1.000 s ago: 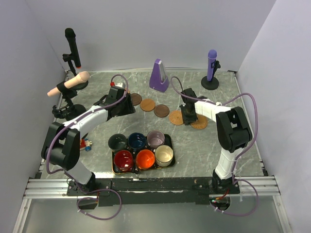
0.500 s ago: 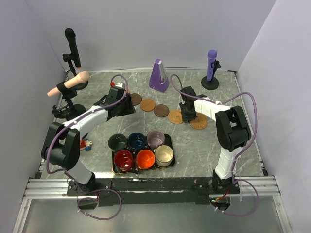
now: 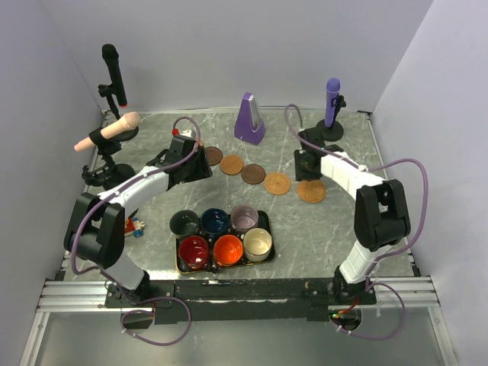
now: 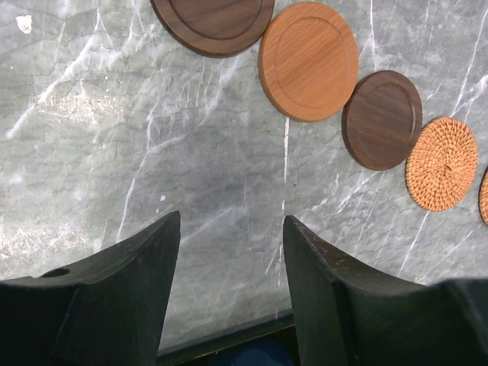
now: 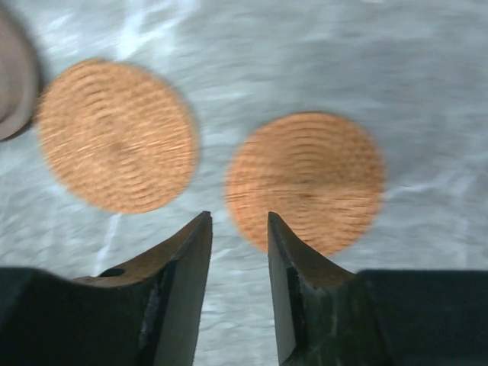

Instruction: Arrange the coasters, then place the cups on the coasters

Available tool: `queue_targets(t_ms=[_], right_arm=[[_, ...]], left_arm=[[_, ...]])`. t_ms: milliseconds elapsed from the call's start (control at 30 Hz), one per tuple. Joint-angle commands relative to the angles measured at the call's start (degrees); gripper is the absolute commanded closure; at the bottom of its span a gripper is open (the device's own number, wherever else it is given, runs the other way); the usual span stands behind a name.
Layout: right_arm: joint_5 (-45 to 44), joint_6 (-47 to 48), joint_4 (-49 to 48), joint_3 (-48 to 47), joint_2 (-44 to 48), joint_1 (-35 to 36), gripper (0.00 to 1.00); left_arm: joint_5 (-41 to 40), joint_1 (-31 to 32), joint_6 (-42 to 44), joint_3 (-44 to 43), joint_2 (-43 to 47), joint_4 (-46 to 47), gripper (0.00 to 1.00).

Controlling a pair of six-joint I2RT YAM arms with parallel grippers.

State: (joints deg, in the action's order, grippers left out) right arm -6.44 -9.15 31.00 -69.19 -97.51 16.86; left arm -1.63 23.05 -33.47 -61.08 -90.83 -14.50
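Cups, six of them, sit in the black tray close to the arms. Past them, six coasters lie in a bent row on the counter. The left claw is spread and empty, just beside the row. The right claw is a little apart, empty, near a woven coaster. A purple metronome stands at the back

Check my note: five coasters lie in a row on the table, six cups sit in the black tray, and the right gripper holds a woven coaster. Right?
Not quite: the right gripper holds nothing. The right wrist view shows its jaws apart and empty, with both woven coasters lying flat on the table beyond them. There are also six coasters, not five. The rest stands.
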Motion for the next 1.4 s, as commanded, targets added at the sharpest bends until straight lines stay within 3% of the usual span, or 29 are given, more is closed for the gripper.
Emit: queue_targets(t_ms=[0,433,767,1367], right_arm=[[-1.30,1.76,1.87,0.90,1.10,-5.95,0.56],[6.08,2.21,3.80,0.55,-3.73,-18.17,0.41],[9.78,-0.52,3.98,0.02,-7.60,-18.80,0.50],[13.64,0.45,2.83,2.65,-7.69,-17.48,0.56]], left_arm=[[-1.45,-0.20,-0.80,0.08,3.46,0.53,0.38],[-3.82,-0.28,-1.15,2.02,6.72,0.09,0.37],[-4.00,-0.28,-1.42,2.45,7.07,-0.09,0.37],[-3.12,-0.28,-1.51,2.28,6.01,0.18,0.37]])
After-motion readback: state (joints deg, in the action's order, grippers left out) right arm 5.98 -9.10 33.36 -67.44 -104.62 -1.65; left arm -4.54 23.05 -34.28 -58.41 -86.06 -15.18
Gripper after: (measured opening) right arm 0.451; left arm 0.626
